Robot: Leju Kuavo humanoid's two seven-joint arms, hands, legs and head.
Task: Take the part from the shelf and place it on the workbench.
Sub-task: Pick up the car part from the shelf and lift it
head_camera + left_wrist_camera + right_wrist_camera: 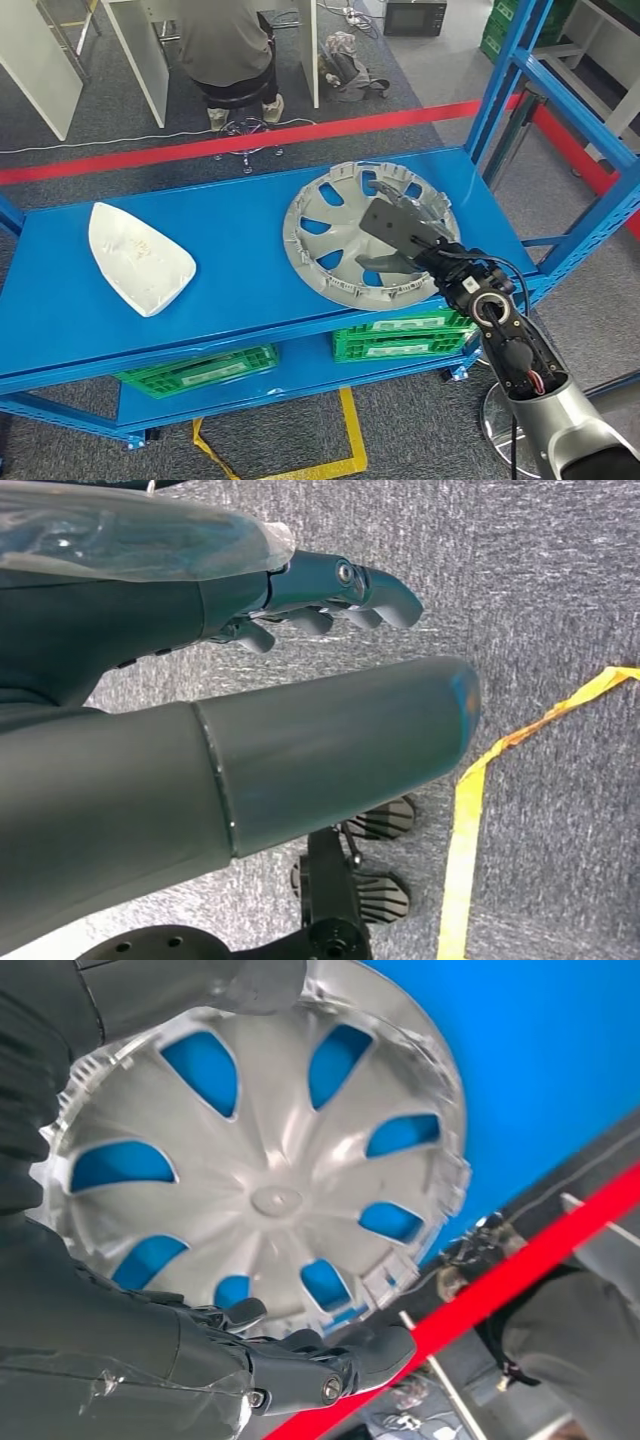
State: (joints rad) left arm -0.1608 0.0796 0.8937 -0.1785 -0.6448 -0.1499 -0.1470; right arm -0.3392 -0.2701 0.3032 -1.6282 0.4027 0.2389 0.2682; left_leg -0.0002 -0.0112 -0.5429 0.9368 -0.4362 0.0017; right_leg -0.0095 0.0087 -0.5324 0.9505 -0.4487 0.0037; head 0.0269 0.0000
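Silver wheel cover (362, 235) lying flat, inner side up, on right half of blue shelf deck (234, 250), near the deck's front and right edges. Right hand (400, 240) over the cover's right-front portion, arm coming in from lower right; thumb to one side of the rim and dark fingers (317, 1360) to the other in the right wrist view, cover (264, 1180) between them. Fingers apart, reaching along the rim; firm grip versus mere contact: cannot tell from these pictures. Cover not lifted, resting on the deck as far as visible. Left hand (324, 590) hanging low over grey carpet (543, 600), fingers extended and slightly apart, nothing in it; yellow floor tape (483, 780) beside it. Count: one wheel cover, one white moulded shell part (140, 258) on left half of the same deck, well apart from the cover. At least three green crates on the lower shelf level, one (200, 368) toward the left, two stacked under the cover's side. One red tape line (249, 143) across the floor behind the shelf. One person seated (226, 50) on a stool beyond the red line, back to the shelf. Blue uprights (513, 60) of the rack at right.
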